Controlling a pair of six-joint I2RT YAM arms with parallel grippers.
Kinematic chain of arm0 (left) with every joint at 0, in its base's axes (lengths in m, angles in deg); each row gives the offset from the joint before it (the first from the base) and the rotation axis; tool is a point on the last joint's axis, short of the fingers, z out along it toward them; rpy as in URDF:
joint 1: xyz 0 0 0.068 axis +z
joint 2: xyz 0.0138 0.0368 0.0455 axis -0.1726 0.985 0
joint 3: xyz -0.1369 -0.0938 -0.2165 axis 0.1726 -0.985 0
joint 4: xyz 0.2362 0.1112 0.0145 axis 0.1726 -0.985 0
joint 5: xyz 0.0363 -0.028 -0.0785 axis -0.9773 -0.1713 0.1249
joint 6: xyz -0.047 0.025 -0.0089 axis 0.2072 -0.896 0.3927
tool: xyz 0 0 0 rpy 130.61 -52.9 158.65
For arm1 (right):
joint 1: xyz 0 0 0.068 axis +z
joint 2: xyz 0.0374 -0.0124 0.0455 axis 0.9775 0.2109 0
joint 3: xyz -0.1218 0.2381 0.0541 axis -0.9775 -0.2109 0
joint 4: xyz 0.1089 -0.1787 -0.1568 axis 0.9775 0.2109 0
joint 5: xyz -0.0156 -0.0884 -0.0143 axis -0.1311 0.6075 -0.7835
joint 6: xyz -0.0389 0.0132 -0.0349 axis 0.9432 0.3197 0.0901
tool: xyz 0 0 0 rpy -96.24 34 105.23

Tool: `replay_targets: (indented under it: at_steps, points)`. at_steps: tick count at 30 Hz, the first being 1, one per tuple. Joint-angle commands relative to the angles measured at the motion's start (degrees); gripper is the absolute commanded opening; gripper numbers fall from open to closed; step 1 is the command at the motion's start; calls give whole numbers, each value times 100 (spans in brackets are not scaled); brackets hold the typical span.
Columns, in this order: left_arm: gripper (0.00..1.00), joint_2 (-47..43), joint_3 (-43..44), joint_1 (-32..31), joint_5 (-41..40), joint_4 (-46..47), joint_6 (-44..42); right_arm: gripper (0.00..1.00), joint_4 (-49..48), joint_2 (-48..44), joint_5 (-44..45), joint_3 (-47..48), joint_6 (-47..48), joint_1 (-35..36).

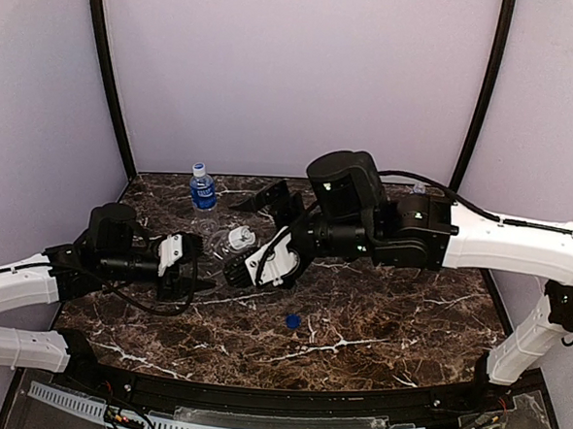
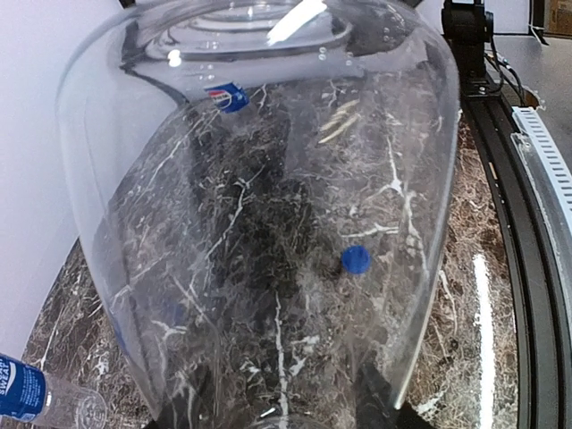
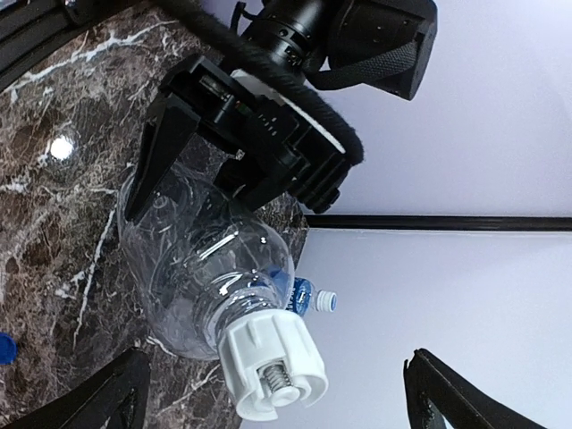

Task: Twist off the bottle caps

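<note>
My left gripper [image 1: 192, 265] is shut on the unlabelled clear bottle [image 1: 219, 243], holding it on its side well above the table. In the left wrist view [image 2: 281, 398] the bottle [image 2: 268, 179] fills the frame. The bottle's white ribbed cap [image 1: 239, 237] is on and points at my right gripper [image 1: 247, 234]. That gripper is wide open, one finger on either side of the cap and touching nothing. In the right wrist view [image 3: 274, 362] the cap [image 3: 268, 357] sits between the spread fingers [image 3: 98, 402]. A loose blue cap [image 1: 293, 321] lies on the table.
The blue-label bottle [image 1: 203, 187] stands capped at the back left, also in the right wrist view [image 3: 308, 297]. A Pepsi label [image 2: 228, 96] shows faintly through the held bottle. The marble table [image 1: 377, 317] is walled by lilac panels, with a rail at the near edge [image 2: 536, 206].
</note>
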State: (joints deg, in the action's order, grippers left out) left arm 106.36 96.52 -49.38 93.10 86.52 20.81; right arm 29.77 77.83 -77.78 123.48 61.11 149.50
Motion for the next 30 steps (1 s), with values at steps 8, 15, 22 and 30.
replay_targets:
  at_steps: [8,15,22,30]
  points:
    - [10,-76,-243,-18,-1088,1031,303,99,12,-365,-2092,738,-6125,-1108]
    - [10,-59,-315,-20,-1299,1235,246,98,545,454,-2266,1664,-9441,-1457]
    - [9,-130,-408,-20,-1314,1292,215,99,1244,903,-1627,2238,-9288,-957]
    - [9,-142,-412,-20,-1301,1293,167,94,1597,1156,-969,2264,-9156,-778]
